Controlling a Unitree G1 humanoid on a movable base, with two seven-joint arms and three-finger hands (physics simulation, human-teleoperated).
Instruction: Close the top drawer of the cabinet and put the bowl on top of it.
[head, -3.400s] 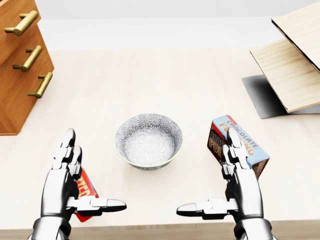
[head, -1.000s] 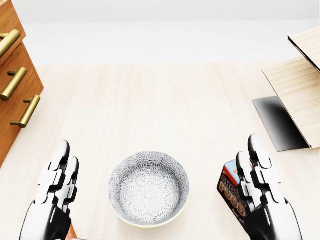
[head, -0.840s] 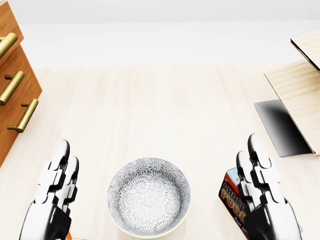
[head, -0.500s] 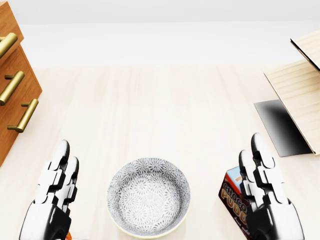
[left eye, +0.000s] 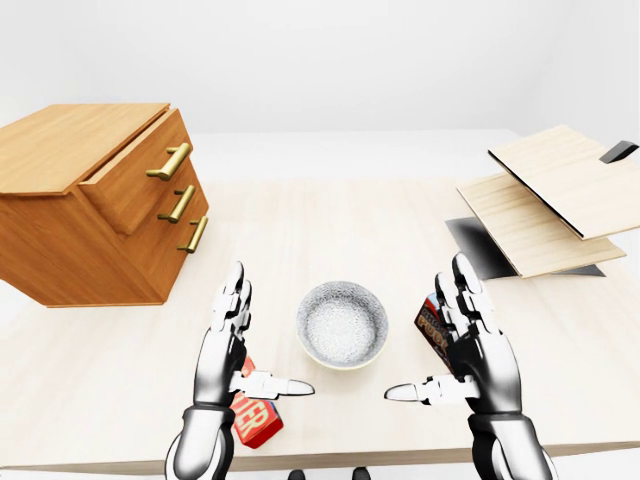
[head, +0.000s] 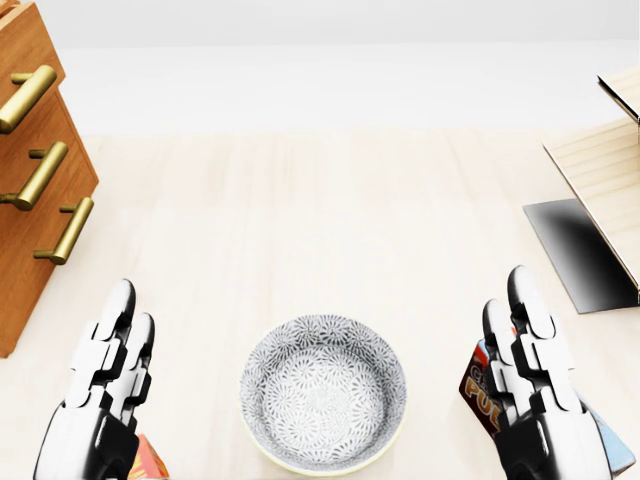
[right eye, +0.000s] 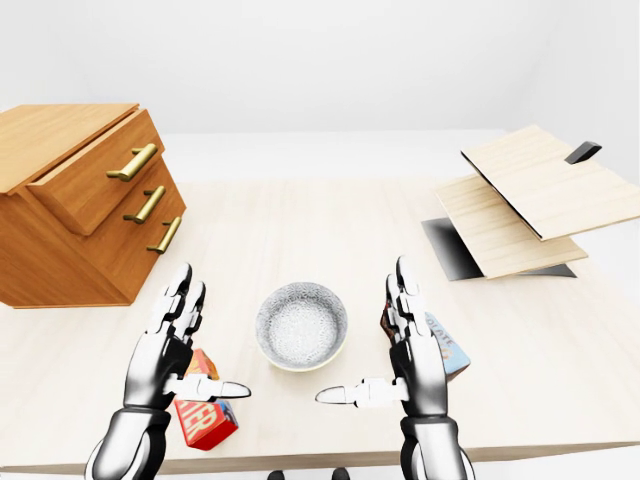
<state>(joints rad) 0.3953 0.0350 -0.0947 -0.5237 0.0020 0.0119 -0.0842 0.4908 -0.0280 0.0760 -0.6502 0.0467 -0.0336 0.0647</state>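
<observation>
Everything in the head view slides a little to the right against half a second ago, cabinet, bowl and panels together, so it is the camera that has turned, not the things; the hands keep their pose. Neither part of the task is done: the top drawer (left eye: 132, 182) juts out past the two drawers below it on the cabinet (left eye: 70, 240), which stands at the table's left edge in the left-eye view, and the bowl (left eye: 343, 324) rests upright on the table (left eye: 330, 225), near the edge at the bottom of that view and roughly midway along it, well apart from the cabinet. The left hand (left eye: 230, 345) and the right hand (left eye: 475, 350) stand either side of the bowl, palms facing inward, fingers straight and together and thumbs pointing toward each other, holding nothing and not touching the bowl. A red box (right eye: 208, 425) lies just under the left hand by the same edge, and a chocolate pudding box (head: 481, 392) stands just behind the right hand; it may touch the fingers, though the views do not settle that. Both could be knocked if the hands close in low. Wooden panels (left eye: 560, 180) lean over the table's right edge, well clear of the path to the cabinet, whose flat top is bare
</observation>
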